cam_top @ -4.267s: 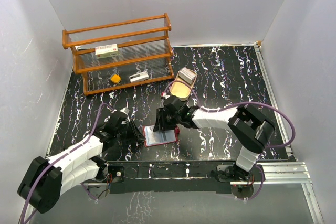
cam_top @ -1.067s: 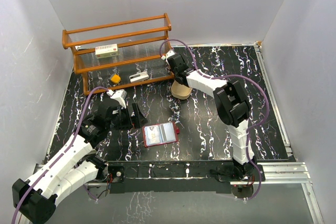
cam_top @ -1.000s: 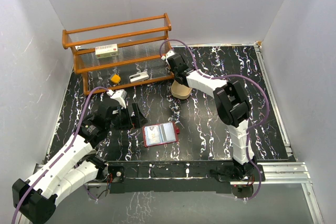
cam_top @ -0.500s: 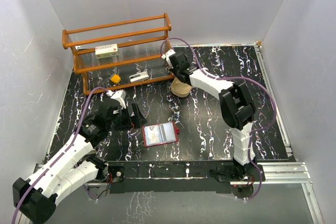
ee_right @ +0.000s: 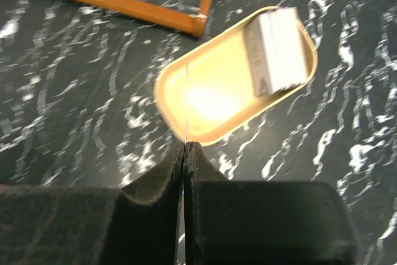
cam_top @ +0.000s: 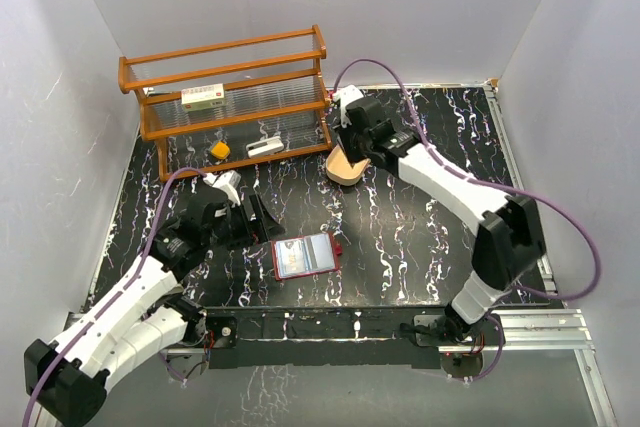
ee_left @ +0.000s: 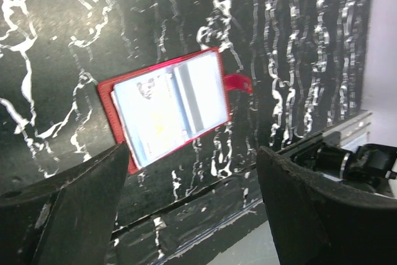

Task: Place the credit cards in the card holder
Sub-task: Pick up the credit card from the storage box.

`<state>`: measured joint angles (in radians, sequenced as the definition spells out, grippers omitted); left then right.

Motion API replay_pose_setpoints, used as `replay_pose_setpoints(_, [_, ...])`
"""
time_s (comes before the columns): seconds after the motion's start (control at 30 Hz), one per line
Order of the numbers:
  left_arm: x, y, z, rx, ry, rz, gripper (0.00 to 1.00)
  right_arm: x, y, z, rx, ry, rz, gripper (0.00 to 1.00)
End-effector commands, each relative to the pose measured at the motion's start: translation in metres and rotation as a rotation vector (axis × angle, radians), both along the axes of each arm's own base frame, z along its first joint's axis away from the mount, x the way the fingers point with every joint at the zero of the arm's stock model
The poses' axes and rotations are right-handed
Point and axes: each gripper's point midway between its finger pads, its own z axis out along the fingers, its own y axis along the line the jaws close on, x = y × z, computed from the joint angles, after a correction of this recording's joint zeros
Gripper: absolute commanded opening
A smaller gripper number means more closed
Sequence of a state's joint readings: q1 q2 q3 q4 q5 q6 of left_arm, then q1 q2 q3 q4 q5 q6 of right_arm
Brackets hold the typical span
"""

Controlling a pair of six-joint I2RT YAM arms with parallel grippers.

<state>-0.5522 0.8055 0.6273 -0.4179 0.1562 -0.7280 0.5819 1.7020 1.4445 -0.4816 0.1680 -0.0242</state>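
Observation:
The card holder [cam_top: 307, 255] lies open on the table near the front, dark red with pale pockets, and is also in the left wrist view [ee_left: 167, 107]. My left gripper [cam_top: 255, 219] hovers just left of it, open [ee_left: 192, 172] and holding nothing. The remaining credit cards [ee_right: 279, 51] are a pale stack at one end of the tan oval tray [ee_right: 186, 116]. My right gripper [ee_right: 187, 144] is shut on one thin credit card [ee_right: 186, 103], seen edge-on above the tray. From above, the right gripper [cam_top: 352, 150] hangs over the tray [cam_top: 343, 169].
A wooden rack [cam_top: 230, 97] stands at the back left, holding a white red-labelled box [cam_top: 203, 97], a yellow item [cam_top: 219, 150] and a small white item [cam_top: 265, 147]. Its corner [ee_right: 198, 26] is close to the tray. The table's front rail [ee_left: 322, 147] runs just beyond the card holder.
The right gripper has shut on one card and risen well up from the tray, while its arm swung out to the right. The left jaws have opened wide; the left arm rose.

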Motion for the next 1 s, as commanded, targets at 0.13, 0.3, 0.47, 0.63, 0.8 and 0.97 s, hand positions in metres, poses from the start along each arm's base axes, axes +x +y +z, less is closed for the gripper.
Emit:
replay_pose_setpoints(0.13, [0.007,-0.024,0.047,-0.255,-0.092,0.029,0.70,-0.077,0.031,0.062,0.462,0.055,0.083,0.00])
replay_pose_setpoints(0.3, [0.010,-0.040,0.064,-0.389,-0.083,0.025,0.64,-0.127,0.050,0.077,0.711,0.137,0.204,0.00])
replay_pose_setpoints(0.47, [0.010,-0.057,0.089,-0.529,-0.117,-0.037,0.58,-0.161,0.057,0.077,0.855,0.238,0.266,0.00])
replay_pose_setpoints(0.63, [0.008,-0.066,0.104,-0.582,-0.142,-0.098,0.45,-0.190,0.062,0.091,1.052,0.319,0.309,0.00])
replay_pose_setpoints(0.8, [0.007,-0.072,0.108,-0.658,-0.120,-0.101,0.45,-0.209,0.058,0.102,1.236,0.343,0.330,0.00])
replay_pose_setpoints(0.97, [0.005,-0.075,0.110,-0.688,-0.118,-0.118,0.48,-0.215,0.056,0.108,1.283,0.347,0.345,0.00])
